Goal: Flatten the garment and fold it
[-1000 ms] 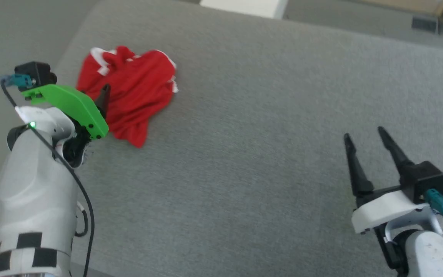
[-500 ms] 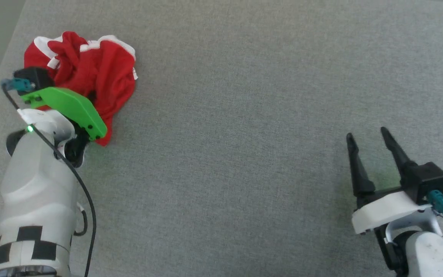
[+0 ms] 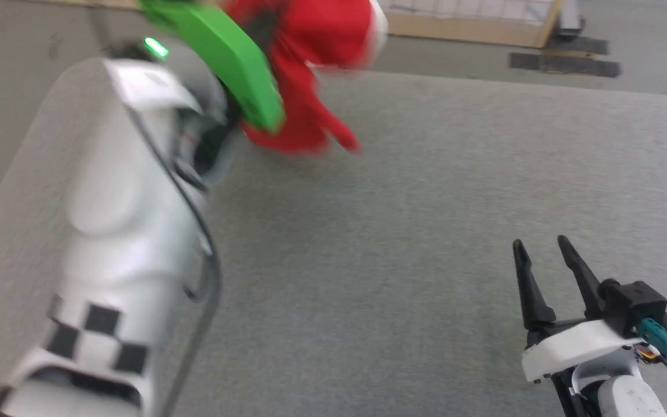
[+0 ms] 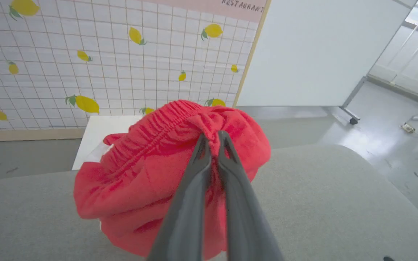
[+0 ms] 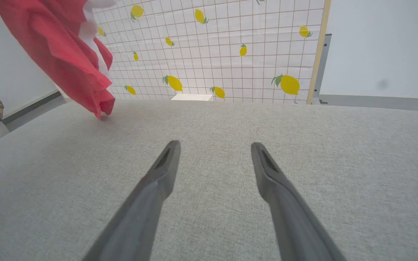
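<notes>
The red garment hangs bunched above the grey table, lifted off it, with a white band at its upper right. In the left wrist view my left gripper is shut on the garment just below its gathered waistband. The left arm with its green bracket rises at the upper left of the head view. My right gripper stands open low over the table at the lower right, with nothing between its fingers. From the right wrist view the garment dangles at the upper left, its lowest tip near the cloth surface.
A lemon-print grid panel with a wooden frame stands beyond the table's far edge. A white board on wheels stands to its side. A small white table sits behind the garment. The table's left edge runs close to my left arm.
My left gripper has lifted the garment off the table and carried it up. The head camera has tilted up, shifting the whole picture. The right gripper stays open at the lower right.
</notes>
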